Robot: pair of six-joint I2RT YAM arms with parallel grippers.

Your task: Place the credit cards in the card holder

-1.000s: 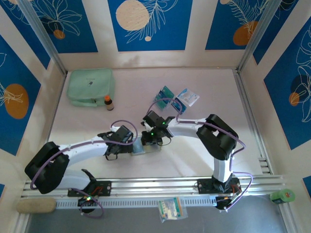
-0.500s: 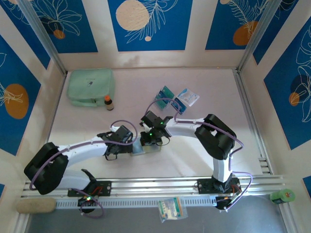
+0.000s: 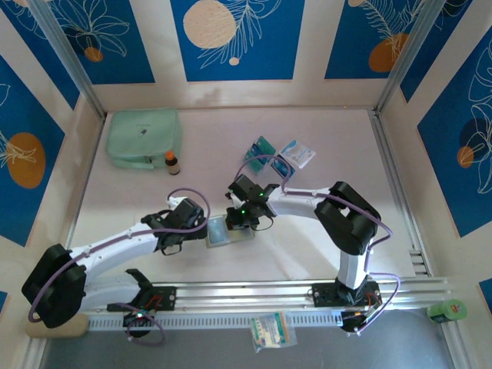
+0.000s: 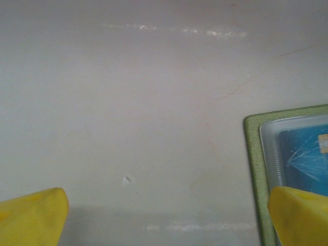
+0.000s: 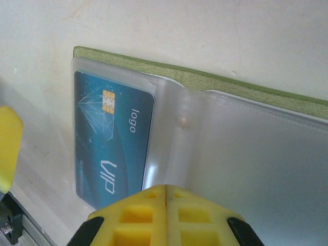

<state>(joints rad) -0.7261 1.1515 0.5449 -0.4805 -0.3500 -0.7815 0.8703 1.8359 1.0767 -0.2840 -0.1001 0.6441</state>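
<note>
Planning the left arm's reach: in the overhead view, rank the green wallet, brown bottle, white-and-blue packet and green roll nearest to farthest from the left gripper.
1. Green wallet, just right of the left gripper.
2. Brown bottle, behind it.
3. White-and-blue packet, back right.
4. Green roll, near right corner.

We're in a robot lab booth: pale table (image 3: 215, 138) boxed in by blue flower-print panels (image 3: 269, 46), metal rails (image 3: 254, 290) along its near edge.
</note>
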